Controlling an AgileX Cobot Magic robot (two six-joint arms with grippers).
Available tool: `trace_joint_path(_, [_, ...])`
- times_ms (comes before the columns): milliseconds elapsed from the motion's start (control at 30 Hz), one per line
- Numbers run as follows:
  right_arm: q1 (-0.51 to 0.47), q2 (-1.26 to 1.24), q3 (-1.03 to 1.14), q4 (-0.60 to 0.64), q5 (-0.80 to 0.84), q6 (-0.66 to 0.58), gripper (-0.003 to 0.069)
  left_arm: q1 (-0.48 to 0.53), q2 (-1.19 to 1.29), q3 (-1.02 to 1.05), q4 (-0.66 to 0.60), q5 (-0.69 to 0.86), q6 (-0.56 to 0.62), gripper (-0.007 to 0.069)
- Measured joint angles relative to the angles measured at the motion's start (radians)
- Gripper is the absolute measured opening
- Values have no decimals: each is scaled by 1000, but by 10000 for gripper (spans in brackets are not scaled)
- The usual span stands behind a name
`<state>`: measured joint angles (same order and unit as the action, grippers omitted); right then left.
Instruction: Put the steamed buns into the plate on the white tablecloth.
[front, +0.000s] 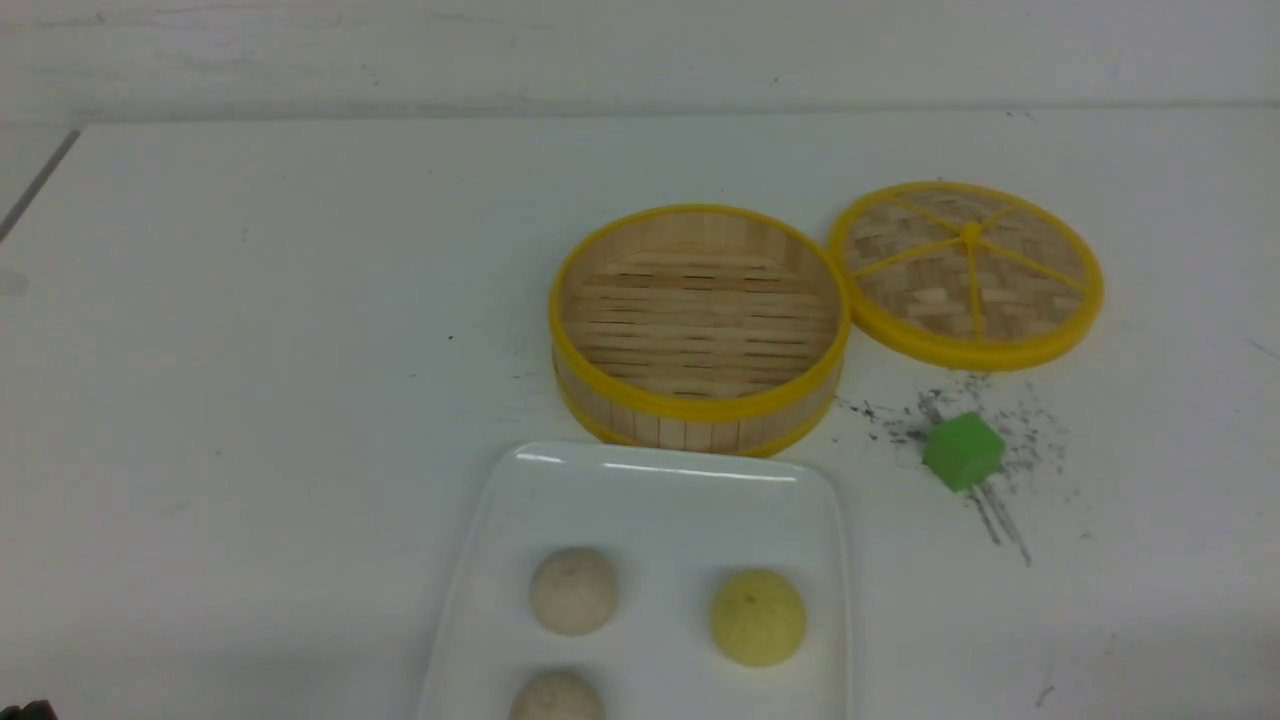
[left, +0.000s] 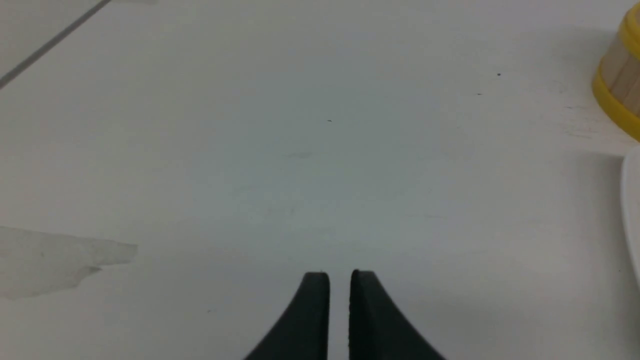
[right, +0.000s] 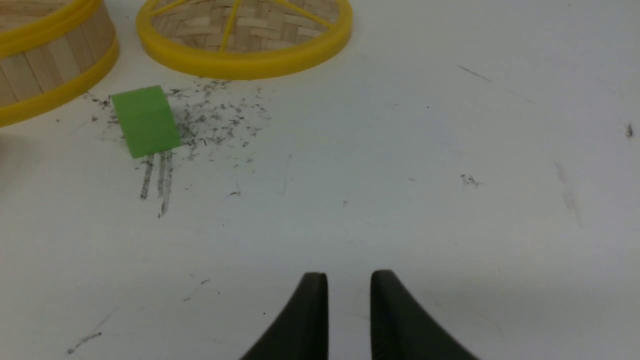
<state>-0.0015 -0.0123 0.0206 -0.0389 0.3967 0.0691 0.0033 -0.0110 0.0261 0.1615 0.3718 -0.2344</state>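
Note:
Three steamed buns lie in the white rectangular plate (front: 650, 480) at the front of the white tablecloth (front: 250, 400): an off-white one (front: 573, 590), a pale yellow one (front: 757, 617) and a second off-white one (front: 556, 698), cut by the frame's lower edge. Only a sliver of my left gripper shows in the front view, at the lower left corner. My left gripper (left: 340, 275) hovers over bare cloth, its black fingers nearly together and empty; the plate's rim (left: 632, 210) shows at that view's edge. My right gripper (right: 349, 276) is over bare cloth, with a narrow gap between its fingers and nothing in it.
An empty bamboo steamer (front: 700, 408) stands just behind the plate, its woven lid (front: 966, 272) lying to its right. A green cube (front: 962, 451) sits among dark scuff marks right of the plate; it also shows in the right wrist view (right: 145, 121).

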Motion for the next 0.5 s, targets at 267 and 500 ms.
trace_joint_path(267, [0, 0, 0, 0, 0, 0, 169, 1, 0, 0, 21, 2, 0, 106])
trace_joint_path(500, [0, 0, 0, 0, 0, 0, 181, 1, 0, 0, 31, 3, 0, 111])
